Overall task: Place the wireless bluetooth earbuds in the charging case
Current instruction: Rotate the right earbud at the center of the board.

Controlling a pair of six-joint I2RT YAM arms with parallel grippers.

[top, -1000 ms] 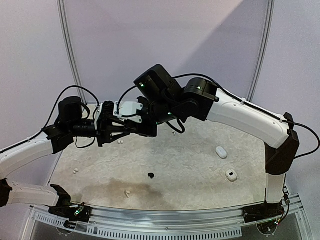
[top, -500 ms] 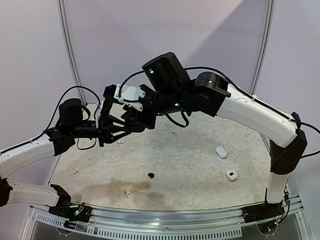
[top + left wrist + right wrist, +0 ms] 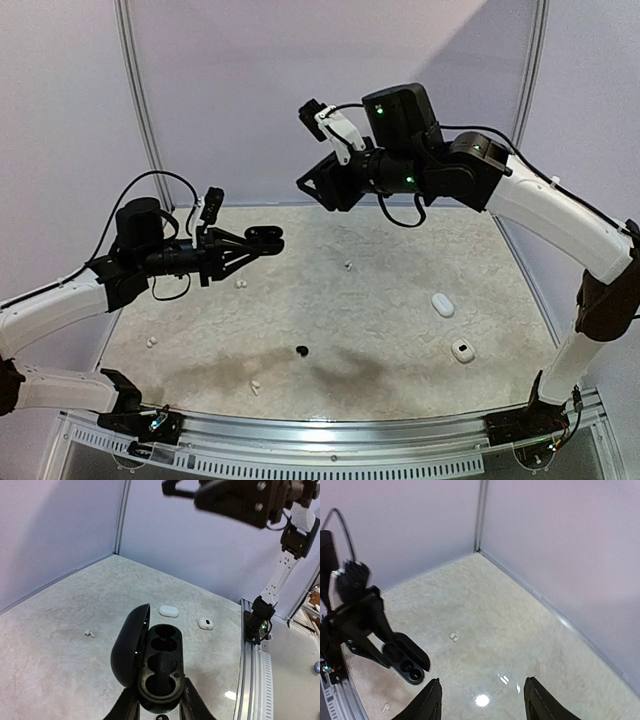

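Worktop [image 3: 400,300] first: earbuds [image 3: 302,351] lie scattered across it. Right arm rides high at the back, right end effector [image 3: 482,705] jaws apart, holding nothing. Left arm reaches out level, left end effector [image 3: 160,707] clamped on the case [image 3: 161,667]. Both wrist views show the lid open.

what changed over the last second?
The right gripper pulled up and away to the right from the black case, and its jaws widened, empty. The left gripper kept holding the open case; the loose earbuds and two white cases on the table didn't move.
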